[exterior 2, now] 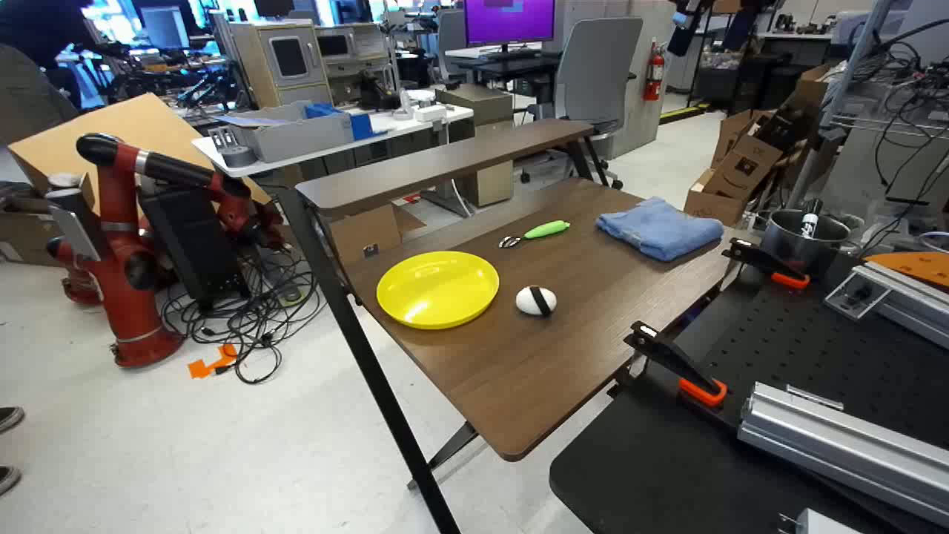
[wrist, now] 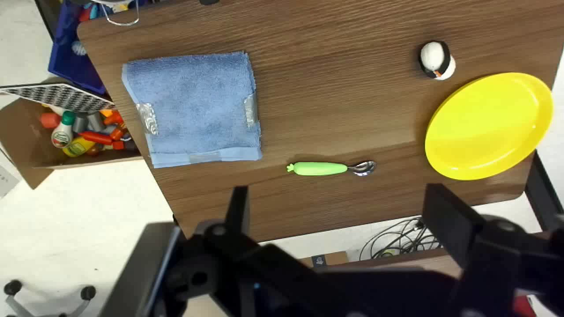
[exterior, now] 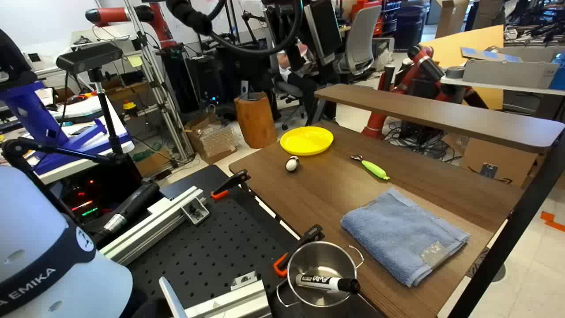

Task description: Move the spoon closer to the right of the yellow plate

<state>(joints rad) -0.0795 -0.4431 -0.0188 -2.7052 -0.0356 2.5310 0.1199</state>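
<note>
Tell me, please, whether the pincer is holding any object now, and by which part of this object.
Nothing is held: the pincer is open and empty in the wrist view, and the spoon lies on the brown table.

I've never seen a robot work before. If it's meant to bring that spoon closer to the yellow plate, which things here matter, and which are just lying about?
Part of the job:
green-handled spoon
yellow plate
gripper, open and holding nothing

Just lying about:
blue towel
small black-and-white object
metal pot
marker in the pot
</note>
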